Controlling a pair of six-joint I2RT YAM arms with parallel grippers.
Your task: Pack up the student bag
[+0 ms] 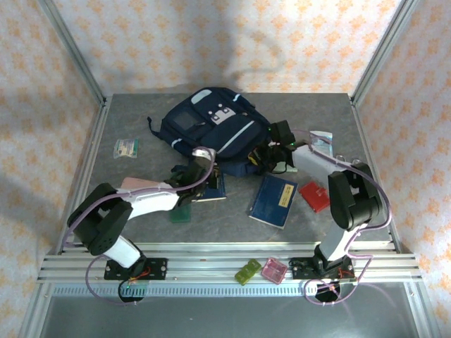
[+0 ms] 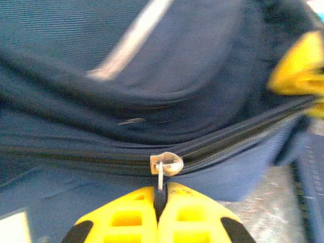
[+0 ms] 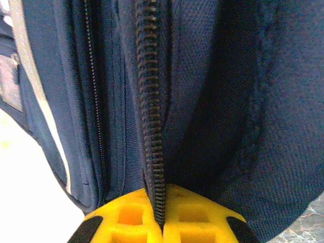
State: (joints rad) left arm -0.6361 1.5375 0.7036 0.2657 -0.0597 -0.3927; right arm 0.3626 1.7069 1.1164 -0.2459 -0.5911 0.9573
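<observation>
**Top view.** The student bag (image 1: 210, 125) lies toward the far edge of the table (image 1: 127, 120), about midway between the left and right edges. Its front panel faces up and its lower end is turned toward my 2 arms. My left gripper (image 2: 159, 196) reaches the bag from the near left and my right gripper (image 3: 162, 208) from the right. Both meet it along its near edge.

**Left wrist view.** My 2 left fingers are pressed together on the zipper pull (image 2: 160, 178), a thin metal tab pinched between the yellow pads. The slider (image 2: 166, 164) sits just beyond the fingertips, on a zipper line that runs across the navy fabric from side to side.

**Right wrist view.** My 2 right fingers are closed on the zipper track (image 3: 152, 126), pinching the toothed strip. The strip runs straight away from the fingertips. Navy fabric hangs to its right, and a finer second zipper (image 3: 93, 101) lies to its left.

**Surroundings, top view.**
- The right booklet (image 1: 273, 201) lies near the bag's near edge.
- The left booklet (image 1: 213, 186) lies just beside my left wrist.
- A red flat item (image 1: 314, 196) lies just right of the right booklet.
- A small packet (image 1: 126, 147) lies near the table's left edge.
- A green case (image 1: 248, 272) and a pink case (image 1: 273, 270) rest side by side on the rail at the near edge, between the 2 arm bases.
</observation>
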